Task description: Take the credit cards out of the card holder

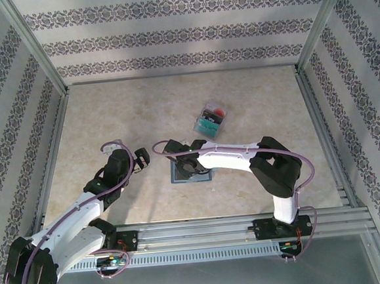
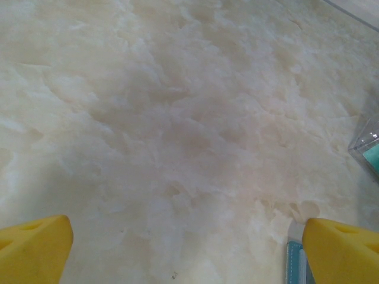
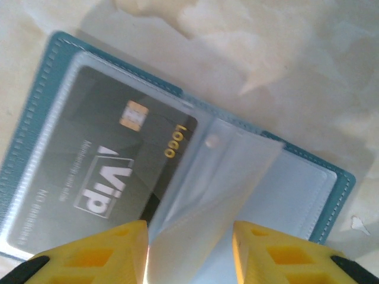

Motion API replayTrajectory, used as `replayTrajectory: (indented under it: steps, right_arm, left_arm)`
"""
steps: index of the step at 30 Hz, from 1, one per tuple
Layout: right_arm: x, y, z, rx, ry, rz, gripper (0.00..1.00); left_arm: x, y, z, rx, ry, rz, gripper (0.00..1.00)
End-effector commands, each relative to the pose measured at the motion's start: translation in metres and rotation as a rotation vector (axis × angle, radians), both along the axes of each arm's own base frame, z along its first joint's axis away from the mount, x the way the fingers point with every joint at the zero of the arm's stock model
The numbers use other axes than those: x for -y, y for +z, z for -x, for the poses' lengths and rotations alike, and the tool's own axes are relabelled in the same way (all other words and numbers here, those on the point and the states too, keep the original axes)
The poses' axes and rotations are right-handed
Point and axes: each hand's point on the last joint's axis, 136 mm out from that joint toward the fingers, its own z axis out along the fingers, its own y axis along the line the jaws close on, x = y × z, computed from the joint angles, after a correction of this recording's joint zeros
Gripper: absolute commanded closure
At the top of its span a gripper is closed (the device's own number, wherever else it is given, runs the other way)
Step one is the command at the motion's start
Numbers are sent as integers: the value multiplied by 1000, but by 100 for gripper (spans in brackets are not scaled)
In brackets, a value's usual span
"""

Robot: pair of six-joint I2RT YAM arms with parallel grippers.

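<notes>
The card holder, blue-grey with stitched edges, lies open on the table under my right gripper. A dark grey credit card marked VIP sits in the clear sleeve of its left panel. A loose clear sleeve leaf stands up between my yellow fingers, which are apart. In the top view the right gripper is over the card holder. My left gripper hangs wide open just left of it, over bare table, with the holder's edge beside its right finger.
A small clear box with teal and red cards in it stands behind the holder, its corner at the right edge of the left wrist view. Metal rails frame the table; patterned walls enclose it.
</notes>
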Motion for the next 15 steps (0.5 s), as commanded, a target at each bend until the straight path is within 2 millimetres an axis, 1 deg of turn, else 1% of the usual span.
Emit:
replayTrajectory:
  steps: [1, 5, 10, 15]
  right_arm:
    - [21, 7, 0, 22, -46, 33, 58]
    - [32, 10, 1, 25, -73, 18, 57]
    - [48, 4, 2, 7, -118, 4, 60]
    - [58, 4, 2, 2, -149, -17, 64]
  left_arm:
    - [-1, 8, -1, 4, -17, -7, 1]
    - [6, 11, -3, 9, -58, -4, 1]
    - [24, 12, -8, -1, -137, 7, 10]
    - [53, 8, -9, -29, -242, -34, 18]
